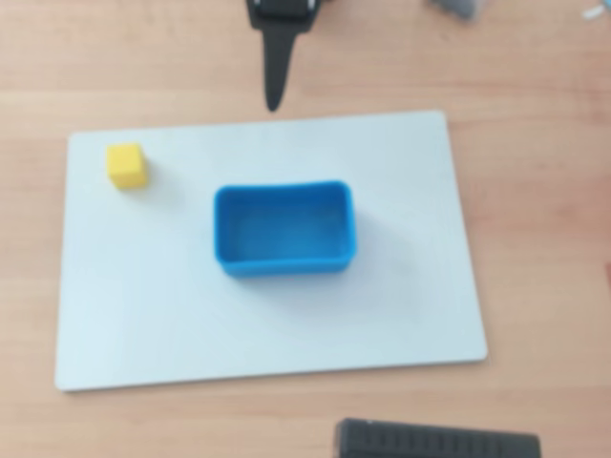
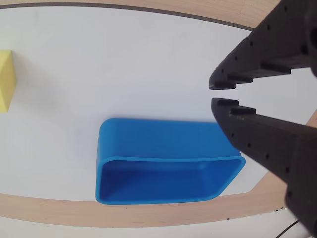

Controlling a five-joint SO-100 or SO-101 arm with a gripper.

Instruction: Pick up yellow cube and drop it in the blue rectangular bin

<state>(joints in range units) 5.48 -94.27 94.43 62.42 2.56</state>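
Note:
The yellow cube [image 1: 126, 165] sits on a white board near its far left corner; in the wrist view only its edge shows at the left border [image 2: 5, 82]. The blue rectangular bin [image 1: 284, 264] stands empty in the middle of the board, and in the wrist view [image 2: 158, 139] it lies low in the centre. My gripper [image 1: 274, 95] hangs over the wood just beyond the board's far edge, apart from both things. In the wrist view the gripper [image 2: 214, 94] has its black fingers nearly together with nothing between them.
The white board [image 1: 401, 286] lies on a wooden table [image 1: 535, 191]. A black ribbed object [image 1: 439, 444] sits at the near edge, right of centre. A grey item [image 1: 460, 8] peeks in at the top right.

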